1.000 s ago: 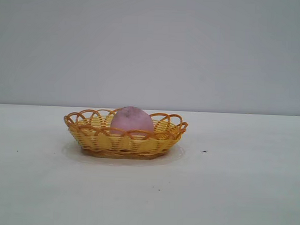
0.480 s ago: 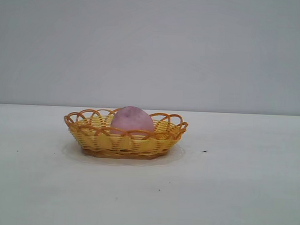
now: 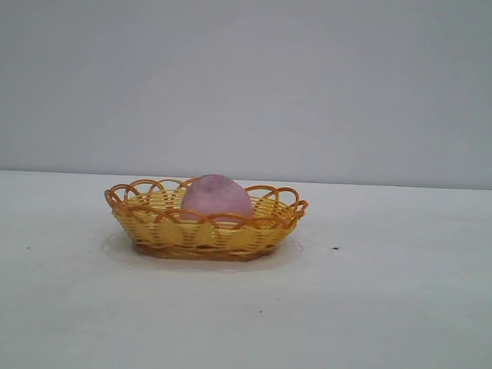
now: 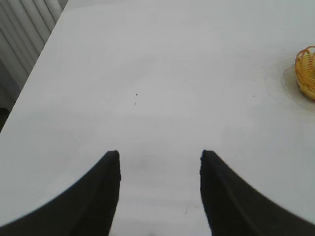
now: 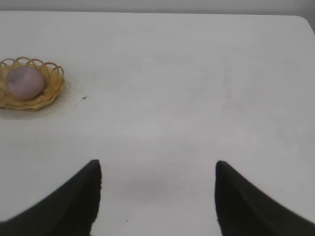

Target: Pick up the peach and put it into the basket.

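Note:
A dull pink peach (image 3: 217,196) rests inside the yellow wicker basket (image 3: 158,228) with an orange looped rim, left of the table's middle. The right wrist view shows the same peach (image 5: 24,82) in the basket (image 5: 53,86), far from my right gripper (image 5: 158,169), which stands open over bare table with nothing between its fingers. My left gripper (image 4: 160,158) is open too, above bare tabletop, and only an edge of the basket (image 4: 306,69) shows in its view. Neither arm appears in the exterior view.
White tabletop (image 3: 388,305) lies all round the basket, with a few dark specks on it. The table's edge and a ribbed grey wall (image 4: 19,44) show in the left wrist view. A plain grey wall (image 3: 251,78) stands behind.

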`<state>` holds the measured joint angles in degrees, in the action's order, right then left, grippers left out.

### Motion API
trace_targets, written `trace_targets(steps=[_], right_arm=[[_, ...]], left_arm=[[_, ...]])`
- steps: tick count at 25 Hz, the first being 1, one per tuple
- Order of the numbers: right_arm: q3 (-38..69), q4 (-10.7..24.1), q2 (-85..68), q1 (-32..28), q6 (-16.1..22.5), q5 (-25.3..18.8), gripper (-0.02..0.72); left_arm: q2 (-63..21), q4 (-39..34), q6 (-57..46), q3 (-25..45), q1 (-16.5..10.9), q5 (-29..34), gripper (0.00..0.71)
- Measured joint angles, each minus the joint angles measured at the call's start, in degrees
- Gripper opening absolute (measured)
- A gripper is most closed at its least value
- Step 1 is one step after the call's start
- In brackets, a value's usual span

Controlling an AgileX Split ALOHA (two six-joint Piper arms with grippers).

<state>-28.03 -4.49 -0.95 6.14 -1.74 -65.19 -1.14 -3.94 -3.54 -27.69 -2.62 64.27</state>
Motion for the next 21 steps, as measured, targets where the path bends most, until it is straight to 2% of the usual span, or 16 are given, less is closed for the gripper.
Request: trace_targets(steps=[18, 19, 21], right_arm=[[0.0, 0.0, 0.0, 0.0, -0.1, 0.0, 0.424], [0.0, 0.0, 0.0, 0.0, -0.1, 0.0, 0.377], [0.0, 0.0, 0.0, 0.0, -0.1, 0.0, 0.371]], left_arm=[[0.0, 0.0, 0.0, 0.0, 0.0, 0.0, 0.321], [0.0, 0.0, 0.0, 0.0, 0.0, 0.0, 0.321], [0.0, 0.0, 0.0, 0.0, 0.0, 0.0, 0.321]])
